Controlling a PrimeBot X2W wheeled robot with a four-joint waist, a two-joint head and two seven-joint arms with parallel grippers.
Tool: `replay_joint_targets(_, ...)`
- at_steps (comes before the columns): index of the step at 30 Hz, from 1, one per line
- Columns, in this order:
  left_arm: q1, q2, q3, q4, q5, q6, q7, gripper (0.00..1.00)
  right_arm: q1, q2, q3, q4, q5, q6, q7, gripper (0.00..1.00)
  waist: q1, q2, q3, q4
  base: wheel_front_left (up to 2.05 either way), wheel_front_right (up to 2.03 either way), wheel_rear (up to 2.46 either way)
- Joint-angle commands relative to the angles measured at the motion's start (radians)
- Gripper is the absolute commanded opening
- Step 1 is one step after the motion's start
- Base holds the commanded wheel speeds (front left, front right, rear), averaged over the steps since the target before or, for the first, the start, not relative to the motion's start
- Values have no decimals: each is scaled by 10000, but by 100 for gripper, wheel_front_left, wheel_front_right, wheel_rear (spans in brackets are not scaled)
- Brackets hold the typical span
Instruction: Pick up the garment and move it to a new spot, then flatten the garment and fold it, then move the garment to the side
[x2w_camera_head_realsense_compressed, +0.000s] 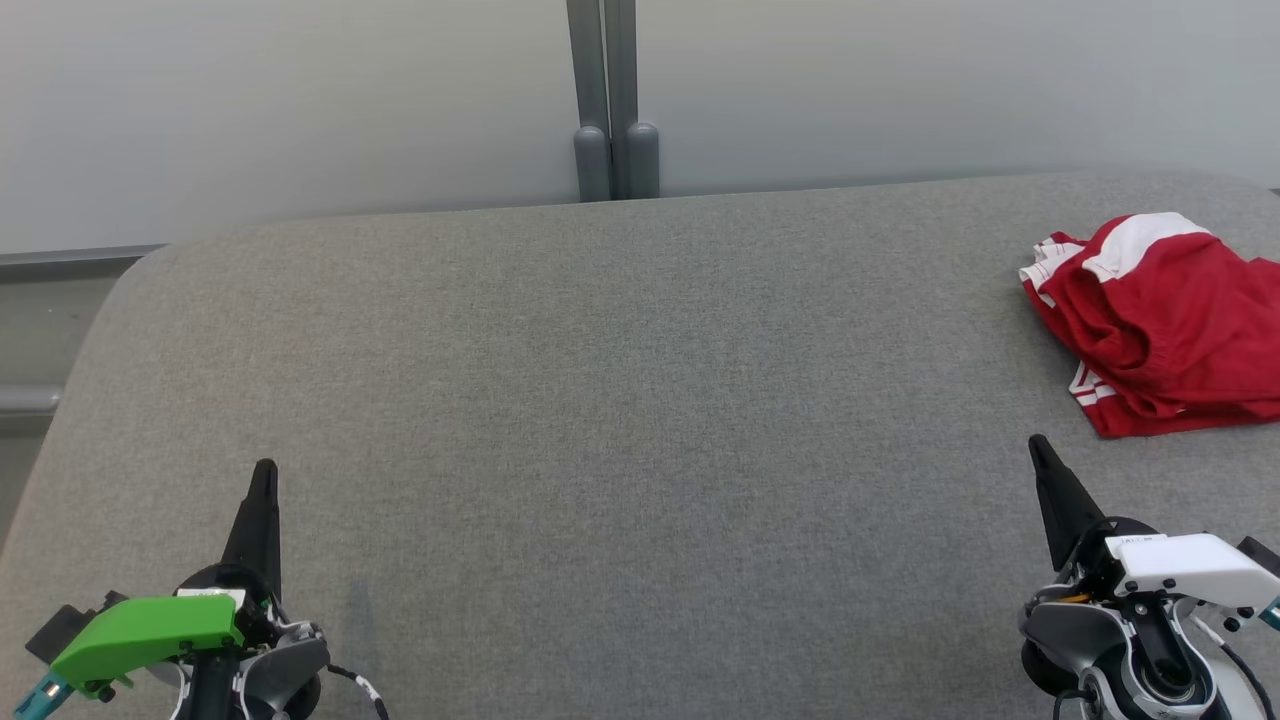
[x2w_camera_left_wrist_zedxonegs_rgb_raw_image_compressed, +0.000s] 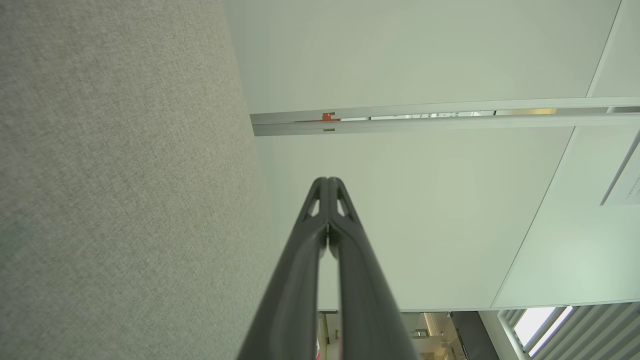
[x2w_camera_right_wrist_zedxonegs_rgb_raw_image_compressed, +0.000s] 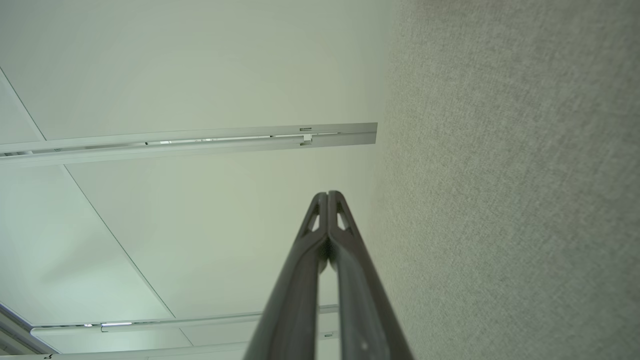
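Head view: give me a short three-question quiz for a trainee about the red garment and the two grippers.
1. True or false: the red garment lies spread flat in the middle of the grey table.
2. Which gripper is nearer the garment? A: left gripper. B: right gripper.
3. Fill in: the jaws of both grippers are ____.
Key: 1 false, it lies bunched at the table's far right; 2 B; 3 shut.
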Motion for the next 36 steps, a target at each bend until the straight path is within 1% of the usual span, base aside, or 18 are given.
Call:
replay_joint_targets(1, -117, 6, 28, -29, 0, -55, 35, 0, -66, -37, -17, -54, 65, 7, 35, 0, 0, 0, 0, 0, 0, 0, 0)
replay_joint_targets(36, -116, 6, 26, -30, -1, -55, 33, 0, -65, -37, -16, -53, 66, 7, 34, 0, 0, 0, 0, 0, 0, 0, 0)
